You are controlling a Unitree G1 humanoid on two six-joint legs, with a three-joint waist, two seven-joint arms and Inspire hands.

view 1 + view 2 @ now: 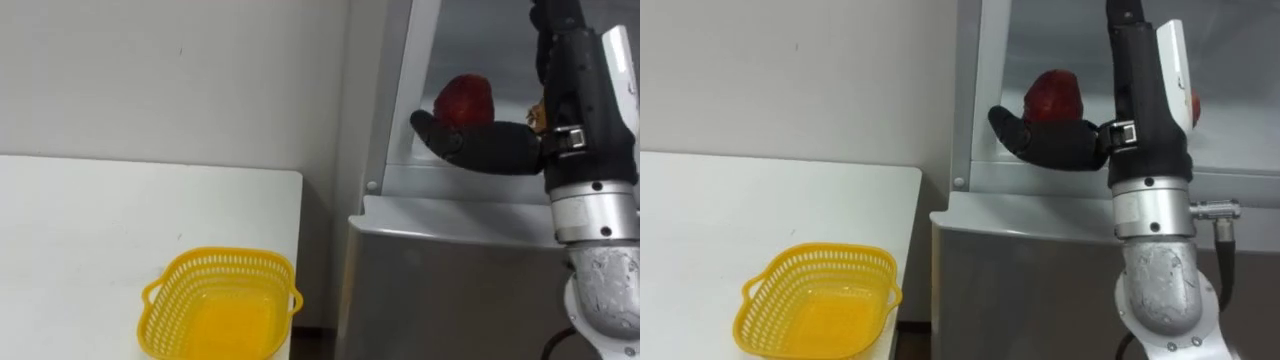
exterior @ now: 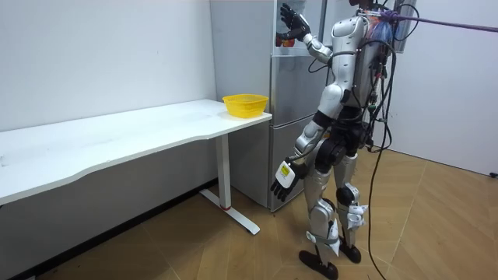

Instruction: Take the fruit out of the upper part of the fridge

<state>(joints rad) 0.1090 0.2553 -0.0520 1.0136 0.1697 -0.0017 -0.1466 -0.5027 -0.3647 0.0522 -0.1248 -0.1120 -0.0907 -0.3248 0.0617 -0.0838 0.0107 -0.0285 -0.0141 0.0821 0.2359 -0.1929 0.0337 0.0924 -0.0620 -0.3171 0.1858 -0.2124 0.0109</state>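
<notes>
A yellow basket [image 1: 165, 300] sits at the white table's [image 1: 100, 230] fridge end. In the upper fridge [image 1: 470, 185] lies a red fruit [image 1: 463, 100]. The raised right hand [image 1: 490, 148] is spread open, with its thumb reaching across the fruit's front. The left hand [image 2: 284, 177] hangs slack.

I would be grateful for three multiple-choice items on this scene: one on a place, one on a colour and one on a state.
1. Where does the yellow basket stand?
A. On the white table, at its corner nearest the fridge
B. Inside the fridge
C. On the floor

2. What colour is the fruit in the upper compartment?
A. Green
B. Red
C. Blue

3. How is the right robot hand?
A. Hanging at the robot's side
B. Raised into the upper compartment, fingers straight in front of the fruit
C. Curled round the basket's handle

Answers: A, the basket sits on the tabletop; B, the fruit is plainly red; B, it is the left robot hand that hangs low.
</notes>
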